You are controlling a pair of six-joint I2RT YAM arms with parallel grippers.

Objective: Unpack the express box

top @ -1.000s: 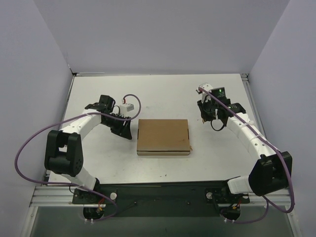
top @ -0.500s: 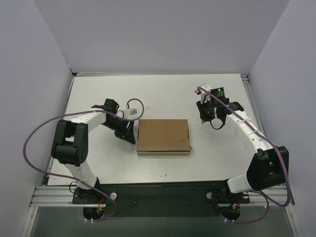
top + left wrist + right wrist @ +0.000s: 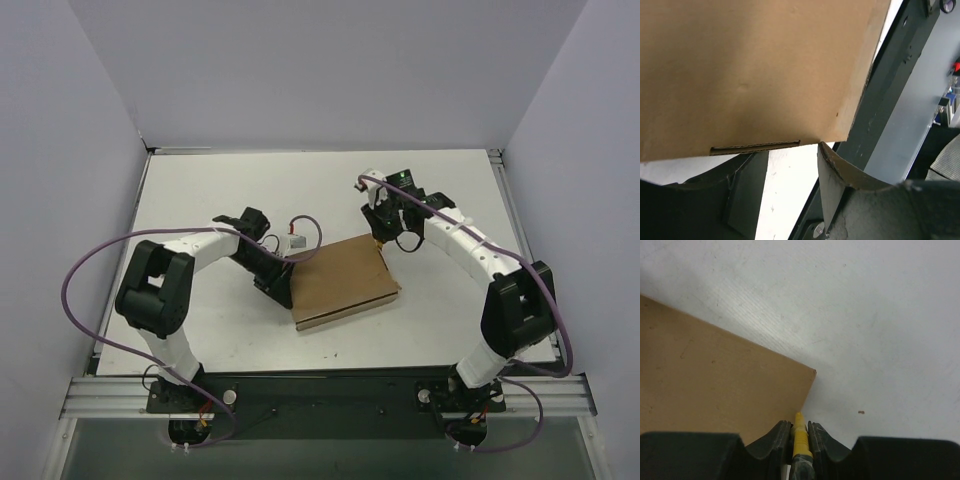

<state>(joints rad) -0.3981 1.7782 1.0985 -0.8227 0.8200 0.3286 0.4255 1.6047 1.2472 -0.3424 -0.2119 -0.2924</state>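
Observation:
The express box (image 3: 345,280), flat brown cardboard, lies closed and skewed on the white table. My left gripper (image 3: 282,288) is at the box's left edge. In the left wrist view the box (image 3: 755,70) fills the top and my open left gripper (image 3: 790,175) sits just below its edge, holding nothing. My right gripper (image 3: 380,237) is at the box's far right corner, shut on a small yellow-handled tool (image 3: 800,432). The tool's tip touches the box's (image 3: 715,385) side edge near that corner.
The white table (image 3: 200,190) is walled by pale panels at the back and sides. A dark rail (image 3: 330,385) runs along the near edge. Purple cables loop off both arms. A small brown crumb (image 3: 860,412) lies on the table near the right gripper.
The box has turned counter-clockwise, its right end swinging toward the back. My left gripper moved right to the box's left edge. My right gripper moved left to the box's far corner.

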